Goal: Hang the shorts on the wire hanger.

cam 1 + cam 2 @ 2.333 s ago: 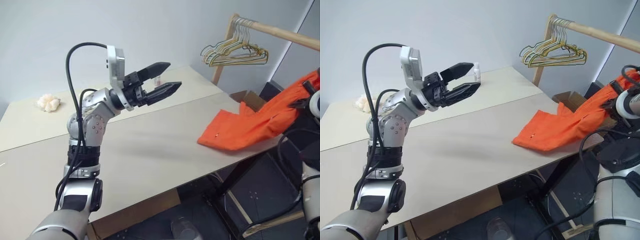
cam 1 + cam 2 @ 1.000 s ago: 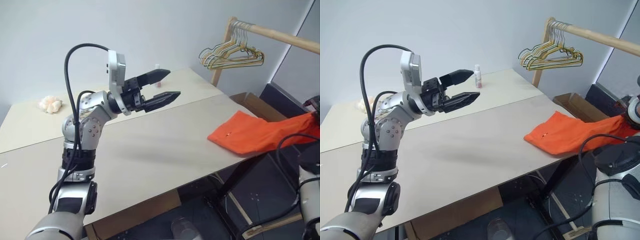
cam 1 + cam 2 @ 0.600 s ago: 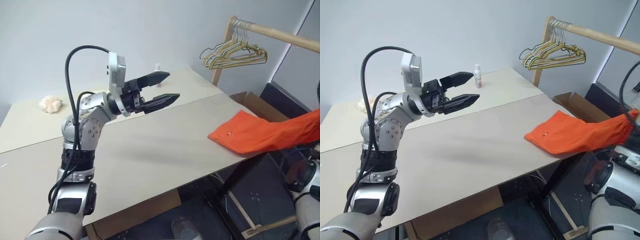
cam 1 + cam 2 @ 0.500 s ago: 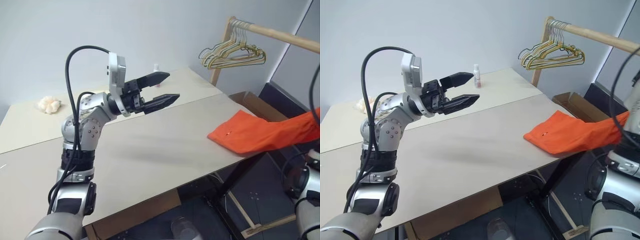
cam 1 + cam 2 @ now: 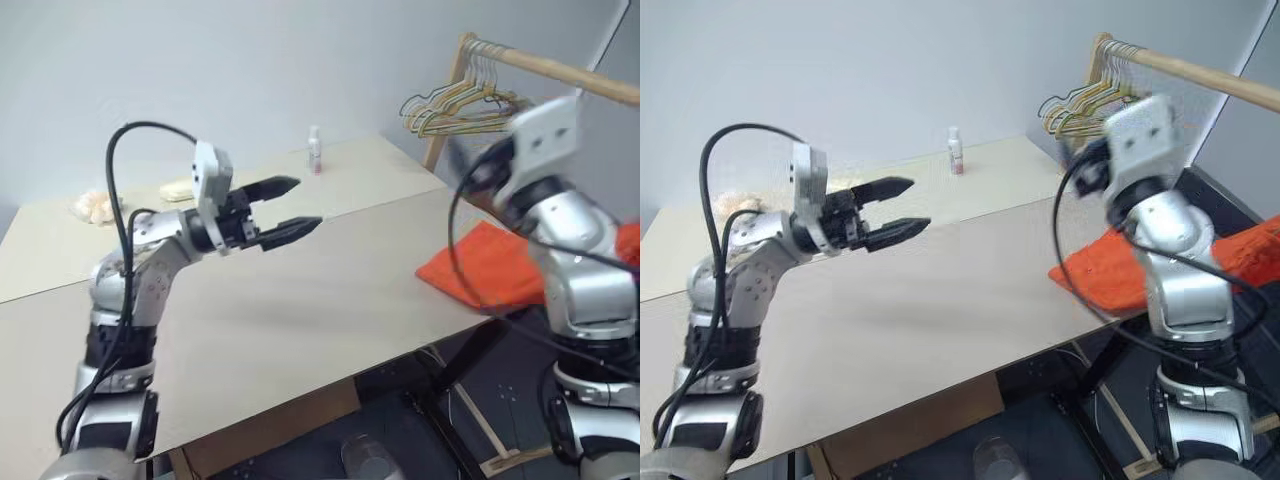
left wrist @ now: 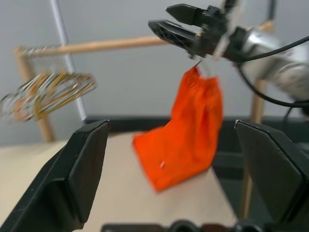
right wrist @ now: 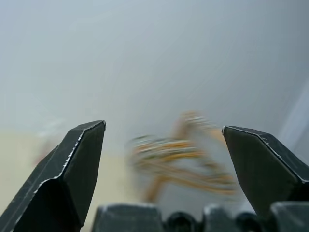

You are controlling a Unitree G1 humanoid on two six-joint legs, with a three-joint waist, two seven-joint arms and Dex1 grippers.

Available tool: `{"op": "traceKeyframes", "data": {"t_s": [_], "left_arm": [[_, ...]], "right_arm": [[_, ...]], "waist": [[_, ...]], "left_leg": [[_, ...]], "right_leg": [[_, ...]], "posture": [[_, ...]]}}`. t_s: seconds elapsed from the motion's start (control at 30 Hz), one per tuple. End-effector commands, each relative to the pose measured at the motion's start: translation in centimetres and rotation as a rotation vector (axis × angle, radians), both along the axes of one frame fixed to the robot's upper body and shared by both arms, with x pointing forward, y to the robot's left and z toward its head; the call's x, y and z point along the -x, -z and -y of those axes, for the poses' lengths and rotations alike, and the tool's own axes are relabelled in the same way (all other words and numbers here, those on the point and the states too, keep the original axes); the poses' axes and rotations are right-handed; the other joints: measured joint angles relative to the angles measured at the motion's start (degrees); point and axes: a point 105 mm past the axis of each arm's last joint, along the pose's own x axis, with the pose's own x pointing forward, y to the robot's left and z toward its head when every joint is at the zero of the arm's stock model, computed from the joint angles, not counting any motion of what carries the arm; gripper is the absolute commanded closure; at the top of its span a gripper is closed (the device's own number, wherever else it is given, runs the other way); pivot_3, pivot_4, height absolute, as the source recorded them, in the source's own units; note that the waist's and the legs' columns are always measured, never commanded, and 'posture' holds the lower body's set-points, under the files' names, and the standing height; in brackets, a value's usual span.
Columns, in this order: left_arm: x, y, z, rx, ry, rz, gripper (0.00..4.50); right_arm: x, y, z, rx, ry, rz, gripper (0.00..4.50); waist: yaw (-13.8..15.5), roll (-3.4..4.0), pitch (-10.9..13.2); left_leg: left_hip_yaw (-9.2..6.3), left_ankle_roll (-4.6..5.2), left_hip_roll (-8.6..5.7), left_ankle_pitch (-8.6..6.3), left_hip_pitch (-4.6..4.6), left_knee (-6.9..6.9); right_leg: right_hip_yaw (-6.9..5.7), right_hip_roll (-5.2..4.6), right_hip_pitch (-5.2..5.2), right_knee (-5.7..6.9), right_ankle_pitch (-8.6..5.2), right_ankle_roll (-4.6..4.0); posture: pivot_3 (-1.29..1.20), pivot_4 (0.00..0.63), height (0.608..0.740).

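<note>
1. Surface: two beige tops butted, long seam between them, mostly bare. Pale grey wall behind.
2. On the far top: small white bottle, pale lumpy thing at the far left, a yellowish flat item beside it — too blurred to identify.
3. Wooden rail far right, with a bunch of yellow/green hangers on it. Cardboard box on the floor past the right edge.
4. No readable labels or writing anywhere.
5. Shorts: one end flat on the right edge of the near top, the rest rises up past the edge.
6. Left hand: released, fingers spread, nothing held, raised over mid-surface.
7. Right hand: fingers apart, nothing between them, up in the air above the shorts, pointing toward the hanger bunch.
8. Clearance: near top open from the left edge to the shorts.
</note>
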Motion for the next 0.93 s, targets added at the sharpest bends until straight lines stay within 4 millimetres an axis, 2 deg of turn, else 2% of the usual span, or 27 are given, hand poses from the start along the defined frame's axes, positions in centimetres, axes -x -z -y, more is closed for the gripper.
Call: {"op": "traceKeyframes", "data": {"t_s": [0.03,0.17,0.2,0.3,0.37,0.5,0.6,0.93], "left_arm": [[1.4,0.3,-2.0,-0.086,-0.074,0.041,0.0],[2.9,2.4,-4.4,-0.205,-0.167,0.006,0.0],[3.2,2.6,-4.8,-0.221,-0.182,-0.001,0.0],[3.9,3.1,-5.8,-0.255,-0.237,-0.011,0.0],[4.2,3.3,-6.0,-0.26,-0.261,-0.013,0.0],[4.4,3.5,-6.0,-0.255,-0.283,-0.015,0.0],[4.4,3.5,-5.9,-0.249,-0.288,-0.015,0.0],[3.8,3.1,-5.4,-0.221,-0.266,-0.006,0.0]], "right_arm": [[1.0,0.6,-3.0,0.067,-0.27,-0.062,0.02],[1.6,3.1,-4.7,0.115,-0.484,-0.215,0.02],[1.8,3.5,-4.8,0.131,-0.516,-0.231,0.02],[1.7,4.7,-4.5,0.152,-0.548,-0.278,0.02],[1.7,5.2,-4.3,0.157,-0.557,-0.295,0.02],[2.0,5.6,-3.9,0.16,-0.566,-0.314,0.02],[2.3,5.8,-3.7,0.164,-0.564,-0.322,0.02],[3.5,6.8,-2.7,0.168,-0.512,-0.339,0.02]], "waist": [[1.7,-0.05,0.1],[5.9,-0.27,0.3],[7.7,-0.3,0.3],[12.7,-0.3,0.4],[16.7,-0.3,0.4],[21.8,-0.33,0.4],[23.7,-0.36,0.4],[24.0,-0.37,0.4]], "left_leg": [[0.0,0.0,-0.01,0.0,-0.05,-0.01],[-0.02,-0.06,0.02,-0.03,-0.08,-0.03],[-0.03,-0.08,0.04,-0.04,-0.09,-0.04],[-0.04,-0.14,0.04,-0.07,-0.2,-0.05],[-0.05,-0.26,0.03,-0.01,-0.65,-0.02],[-0.06,-0.53,-0.05,0.16,-1.38,0.03],[0.0,-0.79,-0.03,0.33,-1.95,0.03],[0.13,-0.8,0.03,0.35,-2.0,0.01]], "right_leg": [[0.03,-0.02,-0.12,0.05,0.0,0.0],[0.05,0.0,-0.31,0.09,0.02,-0.04],[0.05,0.02,-0.34,0.1,0.02,-0.04],[0.04,0.01,-0.87,0.12,0.04,-0.08],[0.04,0.02,-1.4,0.21,0.13,-0.24],[-0.02,-0.04,-2.39,0.69,0.18,-0.34],[-0.04,0.01,-3.21,0.98,0.25,-0.53],[-0.05,0.12,-3.23,0.97,0.22,-0.63]], "posture": [[-0.22,0.0,0.74],[-0.1,0.0,0.74],[-0.07,0.0,0.74],[-0.01,0.0,0.74],[0.0,0.0,0.74],[0.01,0.0,0.74],[0.01,0.0,0.74],[-0.03,0.0,0.74]]}}
